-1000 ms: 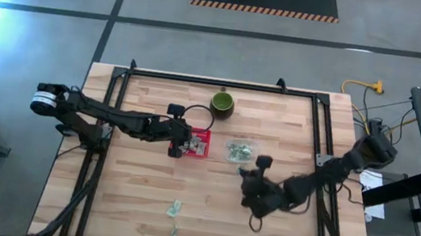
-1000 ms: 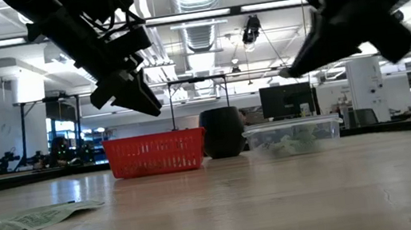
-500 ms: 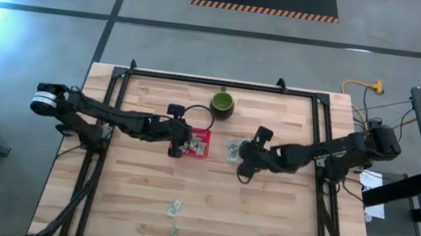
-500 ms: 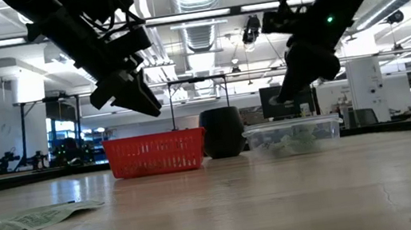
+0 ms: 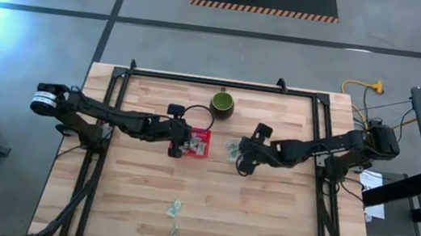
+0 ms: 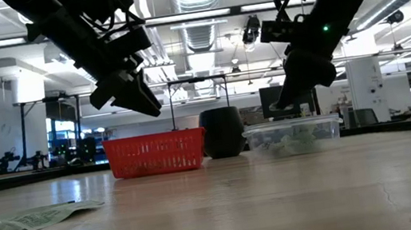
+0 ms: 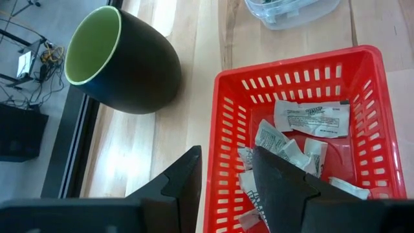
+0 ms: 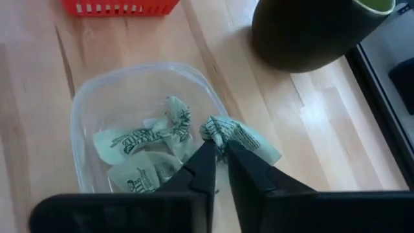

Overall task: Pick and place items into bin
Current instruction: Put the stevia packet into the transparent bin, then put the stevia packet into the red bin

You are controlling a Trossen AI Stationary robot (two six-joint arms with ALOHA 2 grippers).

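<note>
My right gripper (image 8: 220, 158) is shut on one pale green-and-white wrapped piece (image 8: 239, 137) just above a clear container (image 8: 129, 123) that holds several more pieces. In the low view this gripper (image 6: 281, 104) hangs over the container (image 6: 293, 135). My left gripper (image 7: 226, 181) stands open and empty over the left side of the red basket (image 7: 362, 58), in which several pieces lie. Two more pieces (image 5: 174, 208) (image 5: 174, 230) lie flat on the table near its front edge. My right gripper pinches the piece's crumpled end (image 8: 217, 129) between its two fingertips. The fingers slant down from the table's right side. The rest of the wrapper (image 8: 255, 147) spreads beyond the tips over the container's rim.
A dark green round cup (image 5: 222, 103) stands behind the basket and container, near the far edge. Black frame rails (image 5: 319, 132) run along the table's sides and back. Bare wood (image 5: 263, 215) lies between the container and the front edge.
My right gripper has swung from the near middle of the table toward the far edge and the left, rolling as it went, and now hangs over the clear container. Most of that move came early; lately it has only crept. My left gripper has kept still.
</note>
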